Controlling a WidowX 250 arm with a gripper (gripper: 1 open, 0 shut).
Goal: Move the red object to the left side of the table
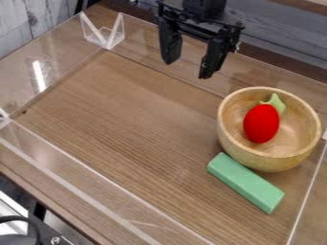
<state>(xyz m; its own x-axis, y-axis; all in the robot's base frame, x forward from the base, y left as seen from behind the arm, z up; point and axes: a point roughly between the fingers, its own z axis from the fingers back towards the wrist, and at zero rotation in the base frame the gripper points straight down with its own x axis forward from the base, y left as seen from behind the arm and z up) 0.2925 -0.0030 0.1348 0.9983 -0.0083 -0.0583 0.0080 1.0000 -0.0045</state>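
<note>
The red object (pixel 262 122), a small matte egg-shaped toy fruit with a green tip, lies inside a wooden bowl (pixel 304 144) at the right of the table (pixel 128 124). My gripper (pixel 192 61) hangs over the far middle of the table, up and to the left of the bowl, pointing down. Its two black fingers (pixel 170 43) stand apart with nothing between them, so it is open and well clear of the fruit.
A flat green rectangular block (pixel 246 182) lies just in front of the bowl. Low clear acrylic walls (pixel 52 163) edge the tabletop, with a folded clear piece (pixel 102 33) at the far left corner.
</note>
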